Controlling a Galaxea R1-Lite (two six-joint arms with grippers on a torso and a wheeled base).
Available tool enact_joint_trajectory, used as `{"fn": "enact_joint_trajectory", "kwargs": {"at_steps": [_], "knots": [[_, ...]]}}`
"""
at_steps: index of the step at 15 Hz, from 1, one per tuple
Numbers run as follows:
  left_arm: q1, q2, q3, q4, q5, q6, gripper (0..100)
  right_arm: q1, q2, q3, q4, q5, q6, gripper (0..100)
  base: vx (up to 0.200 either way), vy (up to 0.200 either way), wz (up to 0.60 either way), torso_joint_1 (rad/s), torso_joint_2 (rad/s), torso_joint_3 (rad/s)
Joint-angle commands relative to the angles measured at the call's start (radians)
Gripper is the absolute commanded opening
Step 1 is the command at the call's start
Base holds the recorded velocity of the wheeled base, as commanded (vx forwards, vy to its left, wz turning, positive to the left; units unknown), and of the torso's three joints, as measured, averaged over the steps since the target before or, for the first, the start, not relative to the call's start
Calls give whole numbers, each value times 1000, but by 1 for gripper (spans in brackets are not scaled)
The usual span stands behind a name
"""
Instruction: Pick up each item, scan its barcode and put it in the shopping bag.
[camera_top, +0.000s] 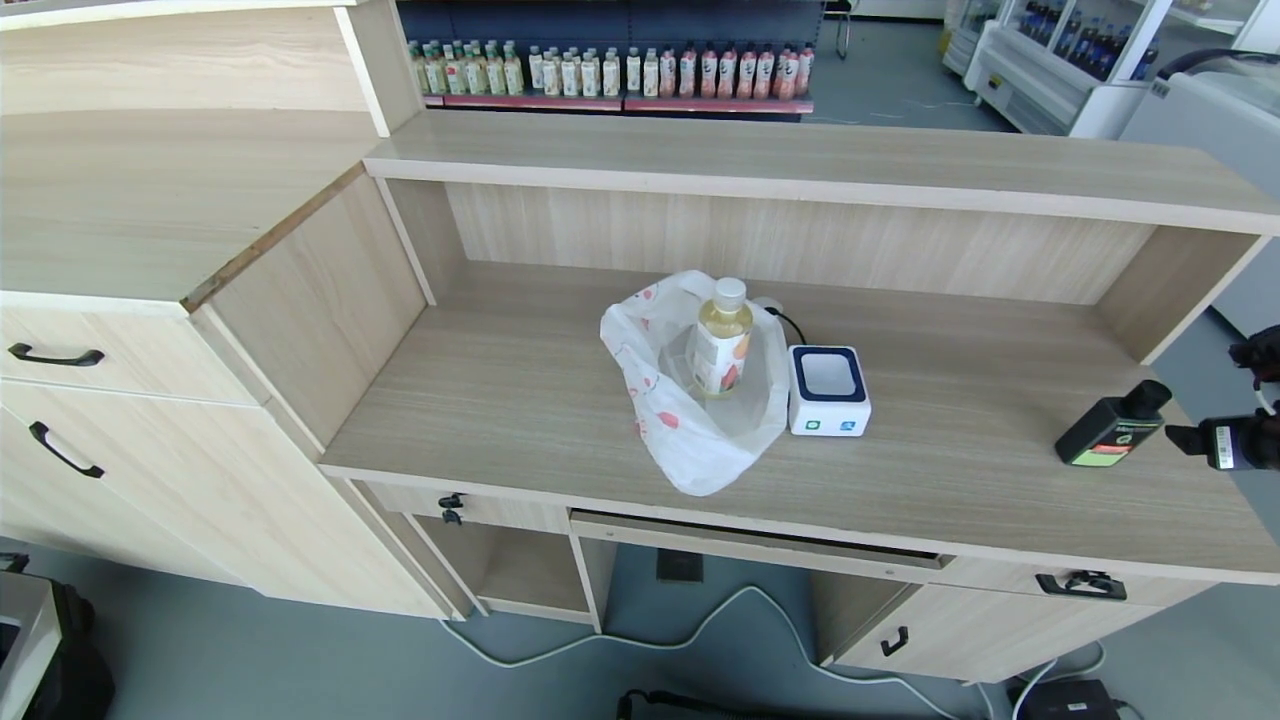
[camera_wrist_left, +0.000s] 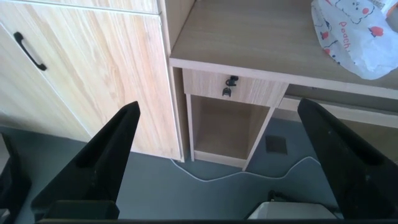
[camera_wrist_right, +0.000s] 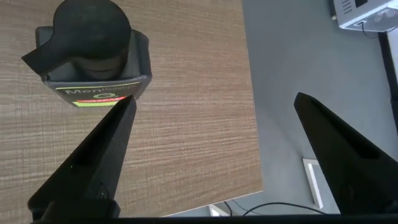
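Fingers (camera_wrist_right: 93, 162) of the right gripper (camera_wrist_right: 214, 99) are standing spread just beside the black bottle (camera_top: 1110, 430), which is sitting at three o'clock from the scanner (camera_top: 828, 390). It looks stiff and probably slick, so gripping across its flat body seems best. The left gripper (camera_wrist_left: 217, 104) is gaping too.

Juice bottle (camera_top: 722, 345) upright in white bag (camera_top: 690, 440) beside scanner (camera_top: 828, 390) — dark bottle (camera_top: 1110, 427) well apart.

Black bottle (camera_wrist_right: 93, 56): green-and-red label with pale lettering just under the cap. Shopping bag (camera_wrist_left: 348, 34): red lettering beside red fruit prints. Scanner (camera_top: 828, 390): one green and one blue square sign on its front. Drink bottle (camera_top: 720, 350): label print too small to read.
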Motion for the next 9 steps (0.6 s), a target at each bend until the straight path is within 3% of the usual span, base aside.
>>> {"fn": "enact_joint_trajectory", "kwargs": {"at_steps": [1, 9], "knots": [[0, 0, 0, 0, 1, 0, 100, 4, 11, -8, 0, -1, -17, 100, 0, 0, 0, 0, 0, 0], [0, 0, 0, 0, 1, 0, 100, 32, 35, -6, 0, -2, -28, 100, 0, 0, 0, 0, 0, 0]]}}
